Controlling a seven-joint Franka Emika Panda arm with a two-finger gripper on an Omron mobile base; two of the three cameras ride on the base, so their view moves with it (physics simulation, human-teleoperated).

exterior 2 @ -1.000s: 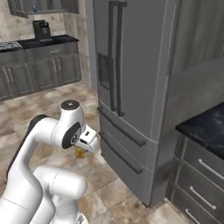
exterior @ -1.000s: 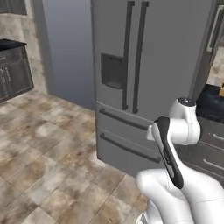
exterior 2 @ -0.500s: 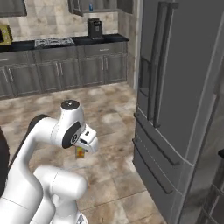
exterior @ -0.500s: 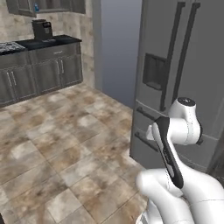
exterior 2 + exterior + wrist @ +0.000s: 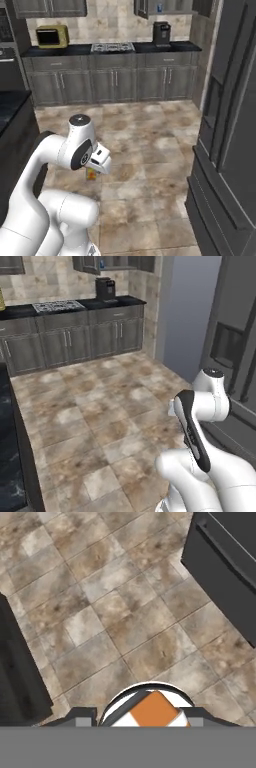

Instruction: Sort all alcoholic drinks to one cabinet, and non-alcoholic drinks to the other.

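My gripper (image 5: 142,718) is shut on the small orange-yellow carton (image 5: 155,708), whose orange and white top shows between the two dark fingers, above the tiled floor. From the right base view the carton (image 5: 90,174) hangs just under the hand, and the gripper (image 5: 92,171) is held low and close to the robot's body. Grey wall cabinets (image 5: 47,6) hang above the far counter. In the wall cabinet (image 5: 172,6) over the coffee machine stands a small blue thing (image 5: 159,7); I cannot tell what it is.
A tall dark fridge (image 5: 227,125) stands close on the right, and its lower drawer (image 5: 225,557) shows in the hand view. Far counter (image 5: 115,48) carries a stove, a coffee machine (image 5: 161,32) and a yellow microwave (image 5: 51,36). A dark counter (image 5: 9,456) borders the left.
The whole picture has swung: the base has turned left, the fridge slid to the right edge and the far counter came into view. The arm keeps its pose with the carton.
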